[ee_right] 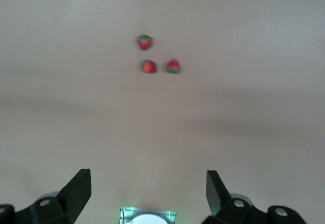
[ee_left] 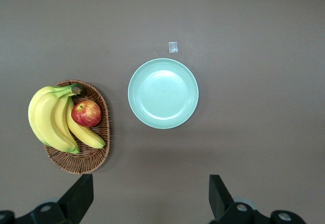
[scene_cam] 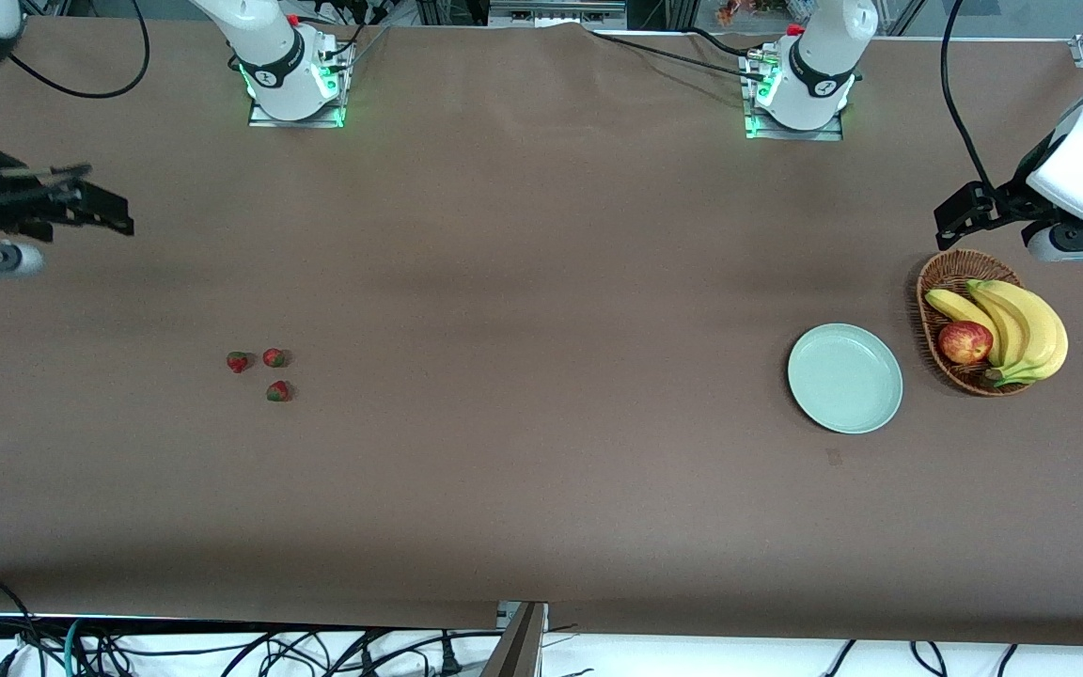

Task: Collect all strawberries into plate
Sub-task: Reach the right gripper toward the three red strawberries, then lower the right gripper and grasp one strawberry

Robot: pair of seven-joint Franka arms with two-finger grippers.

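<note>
Three tiny red strawberries [scene_cam: 262, 369] with green caps lie close together on the brown table toward the right arm's end. They also show in the right wrist view [ee_right: 149, 66]. The pale mint-green plate [scene_cam: 844, 378] lies empty toward the left arm's end and shows in the left wrist view [ee_left: 162, 93]. My right gripper [scene_cam: 114, 212] is open and empty, held high over bare table at the right arm's end; in its own view [ee_right: 148, 196] the jaws stand wide apart. My left gripper [scene_cam: 960, 214] is open and empty, held high over the table beside the basket, as its own view [ee_left: 151, 198] shows.
A brown wicker basket [scene_cam: 938, 282] with a bunch of bananas [scene_cam: 1021, 324] and a red-yellow apple [scene_cam: 965, 341] stands beside the plate at the left arm's end. A small scrap [scene_cam: 833, 457] lies nearer to the front camera than the plate. Cables hang at the table's front edge.
</note>
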